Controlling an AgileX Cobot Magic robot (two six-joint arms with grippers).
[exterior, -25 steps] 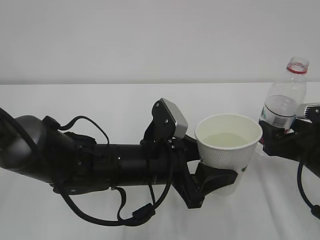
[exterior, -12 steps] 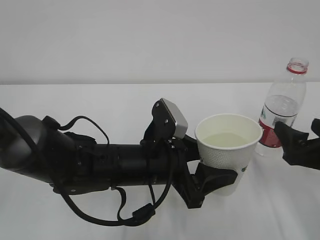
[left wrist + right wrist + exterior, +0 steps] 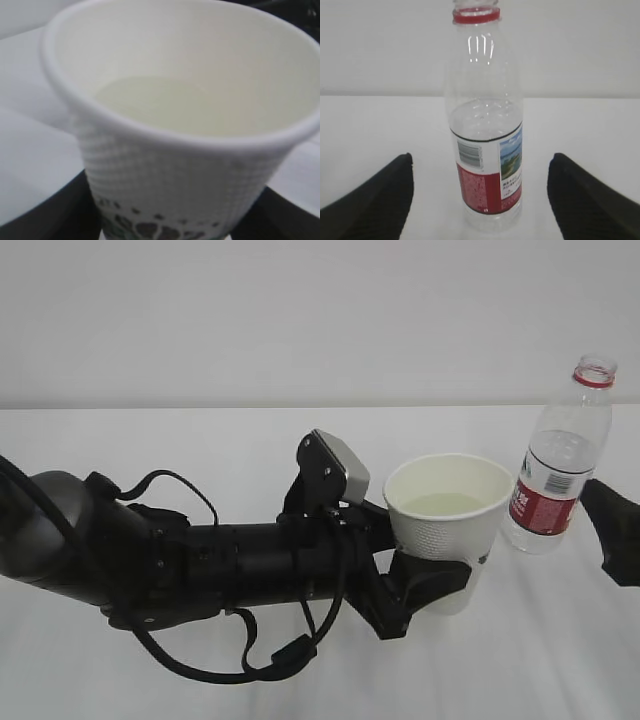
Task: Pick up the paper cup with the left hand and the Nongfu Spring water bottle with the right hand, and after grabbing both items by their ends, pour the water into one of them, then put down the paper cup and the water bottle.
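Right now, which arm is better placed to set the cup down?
Left. The left hand is clamped on the paper cup; the right hand stands open, clear of the upright water bottle.

Count, exterior view: one paper cup, centre-right, with water inside. One Nongfu Spring water bottle at 3 o'clock of the cup, upright on the white table, uncapped.

Two black arms: one left hand at 8 o'clock of the cup, one right hand at the frame's right edge, only partly visible. One grey camera module on the left arm.

Right wrist view: one bottle, two black fingers flanking it.
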